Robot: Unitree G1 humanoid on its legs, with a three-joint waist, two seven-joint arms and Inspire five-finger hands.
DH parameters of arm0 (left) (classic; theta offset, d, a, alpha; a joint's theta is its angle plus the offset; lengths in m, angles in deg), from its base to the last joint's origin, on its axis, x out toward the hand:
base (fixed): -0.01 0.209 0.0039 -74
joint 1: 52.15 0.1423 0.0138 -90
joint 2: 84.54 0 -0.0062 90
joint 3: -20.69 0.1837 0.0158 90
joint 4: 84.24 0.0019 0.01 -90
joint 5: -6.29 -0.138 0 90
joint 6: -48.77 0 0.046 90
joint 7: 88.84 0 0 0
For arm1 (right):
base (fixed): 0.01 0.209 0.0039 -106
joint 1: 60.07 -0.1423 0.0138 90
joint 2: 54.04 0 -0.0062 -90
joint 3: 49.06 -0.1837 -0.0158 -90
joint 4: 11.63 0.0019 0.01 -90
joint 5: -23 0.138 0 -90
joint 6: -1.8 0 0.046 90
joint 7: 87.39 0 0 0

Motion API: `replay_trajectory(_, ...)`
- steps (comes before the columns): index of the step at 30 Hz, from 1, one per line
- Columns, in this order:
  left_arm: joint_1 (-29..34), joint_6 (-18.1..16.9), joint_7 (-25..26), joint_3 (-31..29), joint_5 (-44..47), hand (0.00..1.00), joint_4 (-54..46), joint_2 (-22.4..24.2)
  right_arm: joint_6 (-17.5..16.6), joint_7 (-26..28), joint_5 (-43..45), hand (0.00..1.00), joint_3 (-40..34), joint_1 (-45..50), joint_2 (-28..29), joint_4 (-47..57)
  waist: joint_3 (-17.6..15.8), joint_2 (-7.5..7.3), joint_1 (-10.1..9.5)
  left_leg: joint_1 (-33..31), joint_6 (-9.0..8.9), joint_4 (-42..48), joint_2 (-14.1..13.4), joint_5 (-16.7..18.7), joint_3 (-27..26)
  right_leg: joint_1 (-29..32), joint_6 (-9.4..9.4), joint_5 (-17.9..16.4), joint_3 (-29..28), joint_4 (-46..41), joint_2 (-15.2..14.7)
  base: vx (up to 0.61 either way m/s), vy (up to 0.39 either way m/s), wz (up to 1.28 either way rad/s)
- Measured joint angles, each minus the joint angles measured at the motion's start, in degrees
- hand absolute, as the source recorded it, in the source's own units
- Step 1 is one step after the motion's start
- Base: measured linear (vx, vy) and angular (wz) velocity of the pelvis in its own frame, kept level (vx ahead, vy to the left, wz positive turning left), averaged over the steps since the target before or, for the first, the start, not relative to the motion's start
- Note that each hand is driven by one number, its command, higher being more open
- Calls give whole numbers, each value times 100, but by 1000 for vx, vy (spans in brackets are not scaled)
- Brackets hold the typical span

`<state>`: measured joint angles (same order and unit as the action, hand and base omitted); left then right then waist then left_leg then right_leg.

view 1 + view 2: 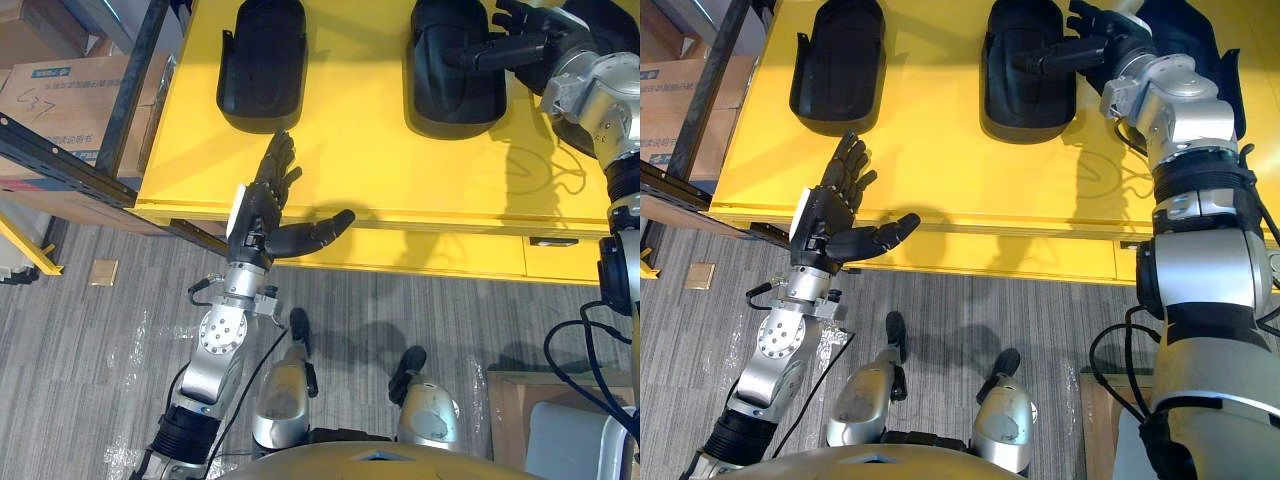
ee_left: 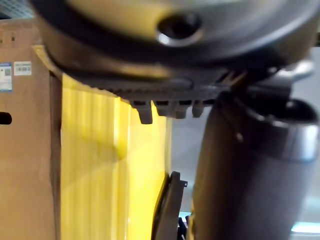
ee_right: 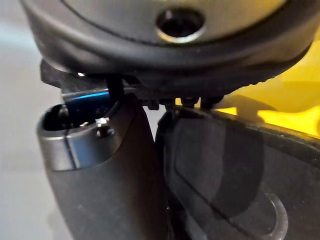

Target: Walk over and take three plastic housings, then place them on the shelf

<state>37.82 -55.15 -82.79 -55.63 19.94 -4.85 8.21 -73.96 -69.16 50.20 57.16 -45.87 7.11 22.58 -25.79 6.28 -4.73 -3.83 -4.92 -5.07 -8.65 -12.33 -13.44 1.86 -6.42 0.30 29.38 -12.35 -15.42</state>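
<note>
- Three black plastic housings lie on the yellow table (image 1: 360,170), side by side in a row from left to right.
- Each one has its long axis running near to far, with a rounded end toward the near edge. The far ends are cut off by the head views.
- The left housing (image 1: 262,70) lies alone, apart from both hands.
- The middle housing (image 1: 445,90) lies under the right hand (image 1: 530,38). The thumb (image 1: 480,55) stretches left across the housing's top and the fingers (image 1: 512,15) reach toward the far side, loosely spread. I cannot tell whether the hand touches the housing.
- The right housing (image 1: 1205,40) is mostly hidden behind the right arm, which crosses it from the near side.
- The left hand (image 1: 265,225) hovers at the near edge of the table, near and a little right of the left housing. Its fingers (image 1: 280,160) are straight and apart, pointing far, its thumb (image 1: 320,232) sticks out to the right, and it holds nothing.
- On the left, a dark metal rack (image 1: 60,150) holds at least two cardboard boxes (image 1: 70,90).
- A small tan square (image 1: 103,272) lies on the grey floor (image 1: 420,310) on the near left.
- A wooden crate (image 1: 510,400) stands on the near right.
</note>
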Motion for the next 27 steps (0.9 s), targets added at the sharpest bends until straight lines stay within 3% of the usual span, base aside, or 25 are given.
replay_trajectory(7,-50,-137,-20,33,0,100,71,11,-134,120,-218,100,193,-211,0,-40,-1,110,-13,-97,-3,9,0,-46,48,105,11,-30,28,-81,-16,-4,-21,2)
replay_trajectory(27,-72,-241,-17,120,1,100,112,39,-278,15,-228,100,524,-332,0,-83,3,140,-88,-171,-11,17,-5,-85,127,181,31,-111,92,-227,-44,-6,-23,1)
